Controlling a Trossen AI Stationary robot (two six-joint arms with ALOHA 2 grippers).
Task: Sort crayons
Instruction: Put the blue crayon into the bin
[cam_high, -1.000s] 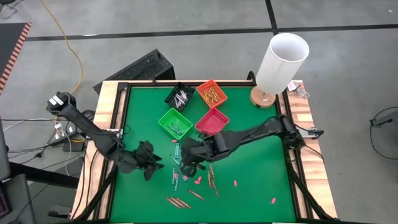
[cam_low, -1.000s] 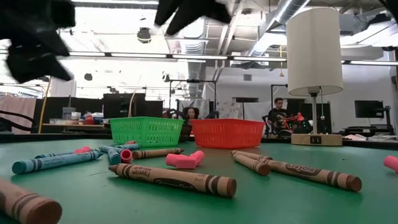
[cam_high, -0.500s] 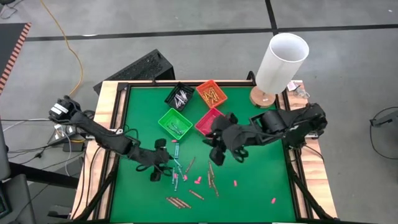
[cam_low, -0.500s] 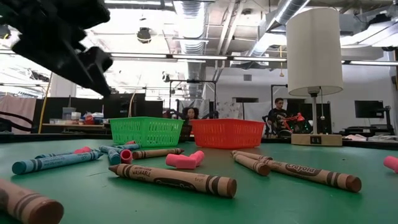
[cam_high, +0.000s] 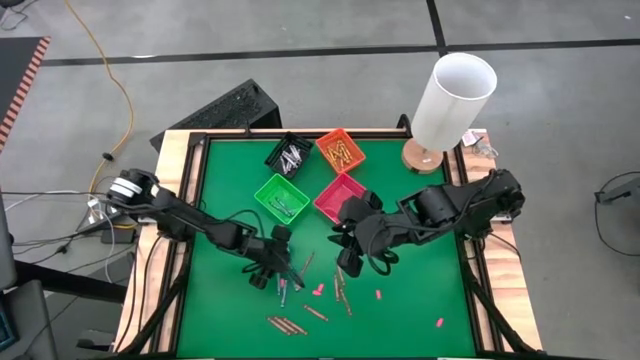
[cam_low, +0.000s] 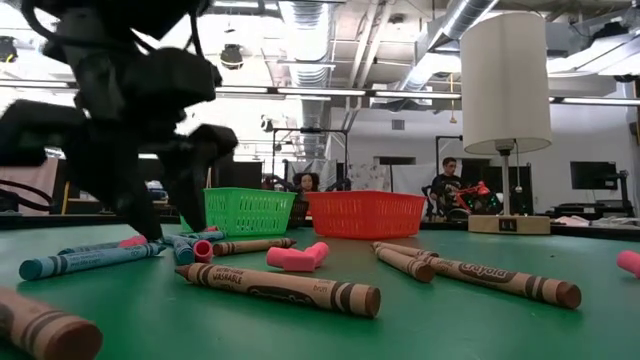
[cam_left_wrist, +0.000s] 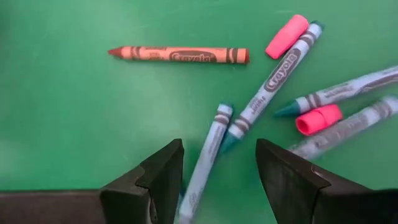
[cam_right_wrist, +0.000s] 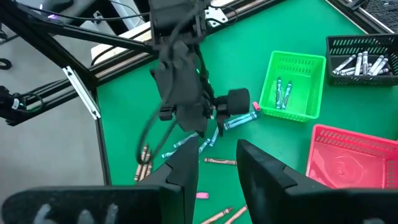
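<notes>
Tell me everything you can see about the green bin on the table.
The green bin is a small square basket of bright green plastic with mesh-like, slotted walls and an open top. It stands upright on the green table, in a cluster with a black bin, an orange bin and a red bin. A few blue crayons lie inside on its floor. No hand touches it.
</notes>
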